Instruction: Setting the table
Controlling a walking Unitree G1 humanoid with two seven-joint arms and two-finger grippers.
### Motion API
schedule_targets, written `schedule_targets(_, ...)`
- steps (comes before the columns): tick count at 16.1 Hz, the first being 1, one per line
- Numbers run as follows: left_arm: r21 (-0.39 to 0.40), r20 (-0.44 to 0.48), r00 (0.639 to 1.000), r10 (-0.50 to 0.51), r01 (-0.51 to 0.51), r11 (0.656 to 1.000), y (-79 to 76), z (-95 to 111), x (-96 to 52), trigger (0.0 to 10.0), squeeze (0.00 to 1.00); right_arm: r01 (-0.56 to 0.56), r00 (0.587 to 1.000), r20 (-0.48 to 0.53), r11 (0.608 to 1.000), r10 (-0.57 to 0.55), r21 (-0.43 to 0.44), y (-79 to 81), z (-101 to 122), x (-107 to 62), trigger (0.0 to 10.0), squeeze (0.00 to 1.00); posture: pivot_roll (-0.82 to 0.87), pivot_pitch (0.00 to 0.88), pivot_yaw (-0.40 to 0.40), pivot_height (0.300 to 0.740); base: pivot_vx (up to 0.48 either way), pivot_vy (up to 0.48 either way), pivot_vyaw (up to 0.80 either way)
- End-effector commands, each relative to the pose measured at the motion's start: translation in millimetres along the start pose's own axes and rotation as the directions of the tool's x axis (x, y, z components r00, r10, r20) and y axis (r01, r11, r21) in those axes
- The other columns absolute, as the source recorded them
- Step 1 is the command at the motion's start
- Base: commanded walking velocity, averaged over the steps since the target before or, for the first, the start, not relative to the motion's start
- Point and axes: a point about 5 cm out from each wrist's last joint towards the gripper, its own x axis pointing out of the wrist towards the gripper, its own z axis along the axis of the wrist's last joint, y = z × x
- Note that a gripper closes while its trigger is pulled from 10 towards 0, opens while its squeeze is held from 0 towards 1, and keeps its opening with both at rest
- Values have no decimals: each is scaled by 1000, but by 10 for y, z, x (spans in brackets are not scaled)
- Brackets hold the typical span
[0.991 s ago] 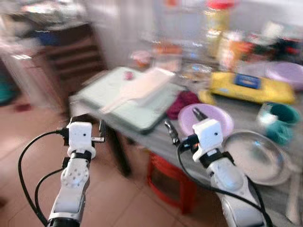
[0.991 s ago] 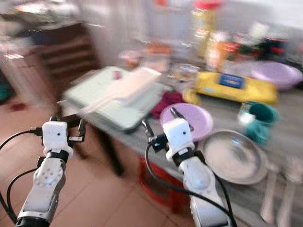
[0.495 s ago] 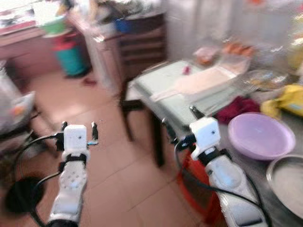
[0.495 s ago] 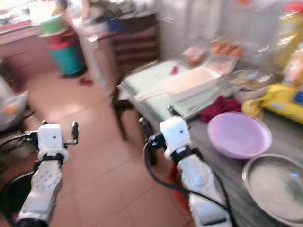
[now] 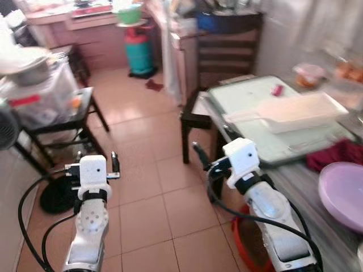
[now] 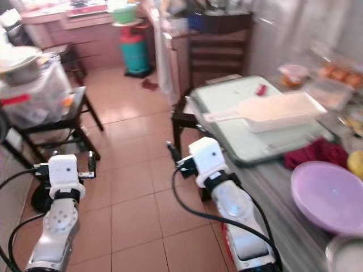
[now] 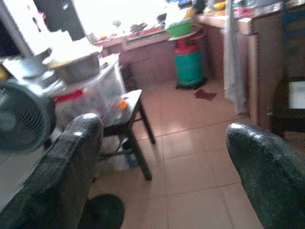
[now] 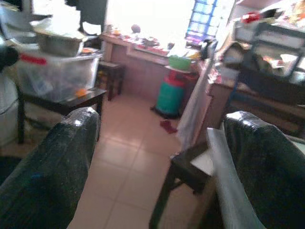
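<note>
Purple bowl (image 5: 343, 194) on the worktop (image 5: 295, 175) looks light and slippery; grab its rim. Both tools, left tool (image 5: 92, 162) and right tool (image 5: 209, 160), are spread wide and hold nothing.

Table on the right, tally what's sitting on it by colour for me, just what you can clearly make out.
Purple: 1, the bowl
Dark red: 1, the crumpled cloth
Pale green: 1, the tray
White: 1, the deep scoop with a handle on that tray
Total: 4

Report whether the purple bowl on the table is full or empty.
Empty. The purple bowl sits upright on the table, and its visible inside is bare purple; its right edge is cut off.
</note>
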Motion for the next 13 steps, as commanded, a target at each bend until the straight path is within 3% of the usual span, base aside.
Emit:
schedule_targets(1, 11, -15, 999, 30, -30, 999, 80, -25, -5, 10000, 0, -32, 999, 19, 999, 32, 10, 69, 26, 50, 10000, 263, -7, 31, 50, 740, 0, 0, 800)
schedule_targets(5, 24, -113, 993, 22, -19, 1000, 44, -247, -51, 10000, 0, -25, 999, -46, 998, 28, 65, 48, -195, 99, 10000, 302, 8, 28, 22, 740, 0, 0, 800)
schedule_targets(6, 22, -138, 990, 0, 3, 1000, 30, -309, -50, 10000, 0, -17, 997, -69, 996, 23, 87, 50, -259, 102, 10000, 263, 10, 27, 19, 740, 0, 0, 0)
schedule_targets(7, 30, -176, 984, -28, 34, 999, -2, -404, -52, 10000, 0, 17, 994, -112, 992, -3, 129, 34, -376, 95, 10000, 51, 12, 25, 19, 740, 0, 0, 0)
schedule_targets(8, 34, -224, 973, -60, 69, 997, -36, -517, -58, 10000, 0, 55, 987, -157, 987, -30, 153, 17, -507, 84, 10000, 0, 9, 23, 21, 740, 0, 0, 0)
schedule_targets(10, -18, -325, 942, -82, 81, 997, -64, -699, -84, 10000, 0, 124, 963, -257, 976, -75, 179, -19, -747, 45, 10000, 0, 9, 16, 20, 740, 0, 0, 0)
schedule_targets(11, -29, -359, 930, -84, 79, 996, -69, -764, -97, 10000, 0, 175, 948, -301, 959, -103, 224, -44, -844, 26, 10000, 0, 1, 14, 17, 740, 0, 0, 0)
schedule_targets(13, -23, -422, 901, -104, 104, 994, -118, -893, -139, 10000, 0, 242, 897, -424, 942, -126, 232, -86, -1111, -53, 10000, 0, 6, 9, -1, 740, 0, 0, 0)
